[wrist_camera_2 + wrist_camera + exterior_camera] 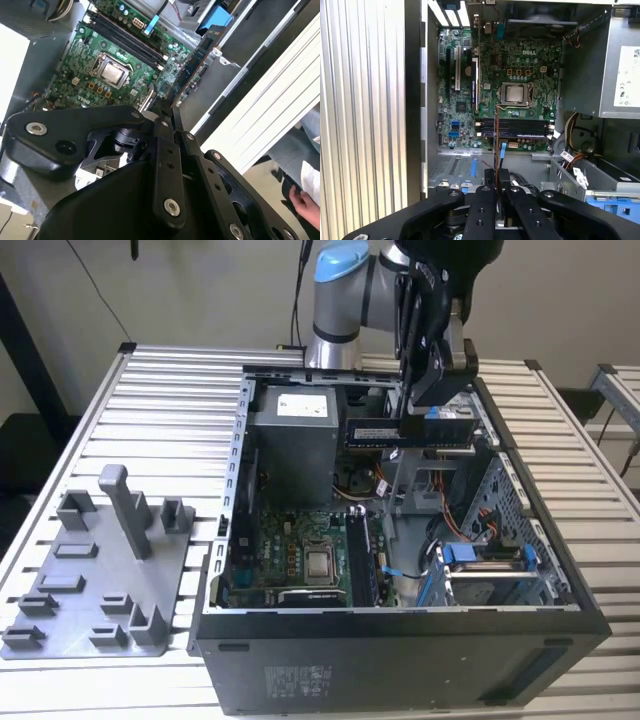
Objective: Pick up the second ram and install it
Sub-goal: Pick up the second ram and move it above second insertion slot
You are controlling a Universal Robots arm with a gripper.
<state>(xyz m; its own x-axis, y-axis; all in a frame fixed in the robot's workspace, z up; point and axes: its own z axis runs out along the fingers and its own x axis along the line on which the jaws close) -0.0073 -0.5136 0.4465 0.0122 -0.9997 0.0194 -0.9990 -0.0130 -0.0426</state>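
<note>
The second ram, a long dark circuit-board stick with a pale label, hangs level above the open computer case, beside the grey power-supply box. My gripper is shut on it near its middle. In the first wrist view the ram shows edge-on, reaching out from the gripper over the motherboard's memory slots. The second wrist view has the stick slanting away from the gripper, to one side of the slots.
A grey fixture tray with upright posts lies on the slatted table at the exterior view's left. The case walls, a drive cage with blue parts and loose cables crowd the inside. A person's hand shows beyond the table.
</note>
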